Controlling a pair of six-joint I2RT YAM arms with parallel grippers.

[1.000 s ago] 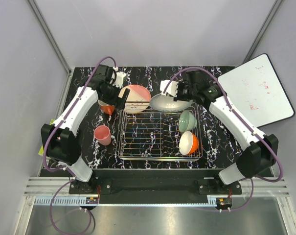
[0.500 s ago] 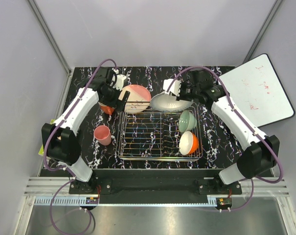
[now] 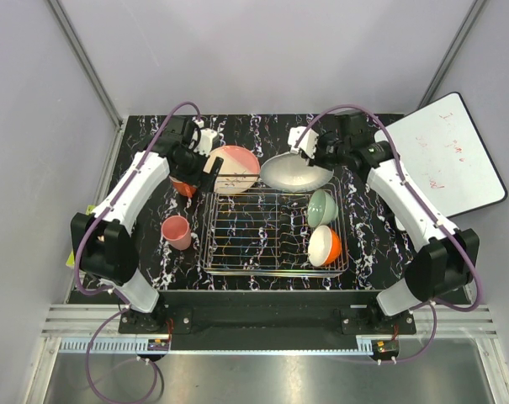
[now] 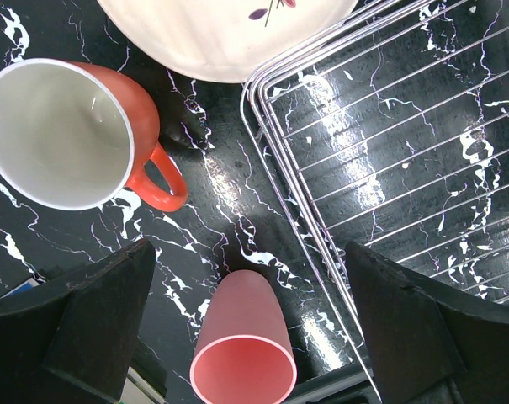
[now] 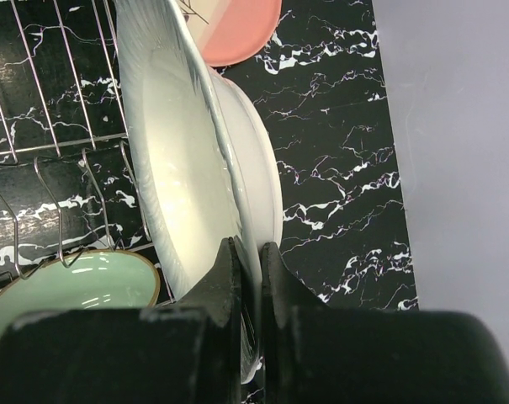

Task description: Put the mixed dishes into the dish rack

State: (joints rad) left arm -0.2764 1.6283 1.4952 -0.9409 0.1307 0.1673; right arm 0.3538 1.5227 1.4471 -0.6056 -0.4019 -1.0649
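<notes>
Now the right end effector (image 5: pixel 246 252) pinches the white plate (image 5: pixel 195 160) by its rim, tilted over the far edge of the rack (image 3: pixel 271 271), near the green bowl (image 3: pixel 322 206). With so thin a hold, the plate may pivot or slip and strike prongs or bowl. Left end effector (image 3: pixel 193 162) hangs wide open near the orange mug (image 4: pixel 65 130).

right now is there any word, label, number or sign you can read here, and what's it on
No text can be read.
The white board has faint red marks, too blurred to read.
The pink-and-peach plate has a small painted sprig, no lettering.
</notes>
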